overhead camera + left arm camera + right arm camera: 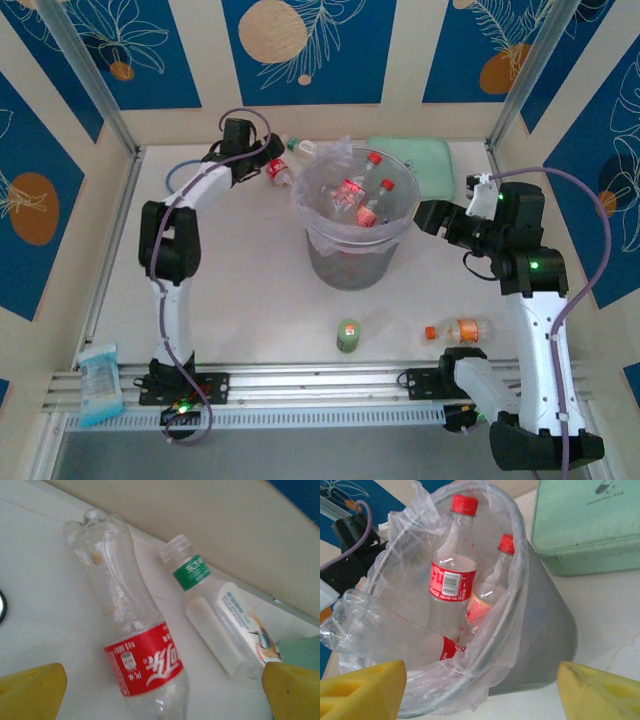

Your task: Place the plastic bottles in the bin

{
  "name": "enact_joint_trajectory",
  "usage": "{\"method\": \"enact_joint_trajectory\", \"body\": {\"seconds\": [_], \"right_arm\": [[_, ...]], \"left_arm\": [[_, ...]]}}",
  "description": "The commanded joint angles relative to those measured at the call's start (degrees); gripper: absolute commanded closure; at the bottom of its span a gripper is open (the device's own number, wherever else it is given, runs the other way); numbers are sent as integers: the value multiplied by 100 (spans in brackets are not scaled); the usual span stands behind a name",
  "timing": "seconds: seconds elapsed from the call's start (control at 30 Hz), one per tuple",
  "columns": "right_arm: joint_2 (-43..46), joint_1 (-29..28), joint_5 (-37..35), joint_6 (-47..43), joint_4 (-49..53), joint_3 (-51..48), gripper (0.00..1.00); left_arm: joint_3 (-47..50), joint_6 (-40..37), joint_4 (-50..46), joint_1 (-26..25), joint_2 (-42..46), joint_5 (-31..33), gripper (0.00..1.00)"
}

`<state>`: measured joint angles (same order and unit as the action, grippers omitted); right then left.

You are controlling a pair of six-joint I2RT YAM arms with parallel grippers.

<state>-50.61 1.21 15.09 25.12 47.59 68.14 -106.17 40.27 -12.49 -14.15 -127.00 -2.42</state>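
From above, the left pincer (266, 166) sits at ten o'clock of the bin (350, 268), its fingertips lost against two bottles lying on the table (250, 300). The left wrist view shows them more clearly. A red-label bottle (142, 665) lies between the yellow fingers (30, 690), which stand wide apart and touch nothing. Its neck end is cut off by the bottom edge. Just beside it, at two o'clock, lies a white-capped bottle (220, 615) with a green neck band, its base hidden behind the right-hand finger.

The right pincer (430, 216) hangs at three o'clock of the bin. Its wrist view shows it (480, 692) spread wide and empty above the rim. Inside the bin a tall red-capped bottle (452, 575) leans upright, with a second red-capped bottle (492, 592) beside it, partly hidden by the bag and rim. A third bottle (447, 647) lies low, its clear body and base in plain view, with part of its red label showing.

The overhead view also shows a green-label bottle (348, 335) at six o'clock of the bin. An orange-capped bottle (462, 330) lies on its side at four o'clock. A mint-green case (410, 155) lies at one o'clock, cut off by the frame in the right wrist view (585, 525).
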Motion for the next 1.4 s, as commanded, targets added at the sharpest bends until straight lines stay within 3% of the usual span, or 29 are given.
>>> {"method": "enact_joint_trajectory", "body": {"seconds": [0.0,0.4,0.63,0.77,1.03,1.2,1.37], "right_arm": [[-24,28,225,-23,67,-12,18],[-212,54,203,-104,158,4,16],[-213,54,238,-155,333,164,16],[-215,54,294,-210,400,441,17],[-548,-205,1101,156,-141,1065,19],[-1047,-1223,640,168,-431,1852,20],[-1974,-2378,365,-45,-625,2962,15]], "left_arm": [[-364,71,-428,-78,-427,26,0],[-448,420,-198,-193,-1113,-197,1],[-209,266,-226,-184,-815,-73,29],[436,-82,-91,-160,-19,127,42],[2295,-964,251,-220,2568,239,49],[3209,-1784,-246,-655,4582,611,57],[3279,-2612,-927,-1542,6123,670,62]]}}
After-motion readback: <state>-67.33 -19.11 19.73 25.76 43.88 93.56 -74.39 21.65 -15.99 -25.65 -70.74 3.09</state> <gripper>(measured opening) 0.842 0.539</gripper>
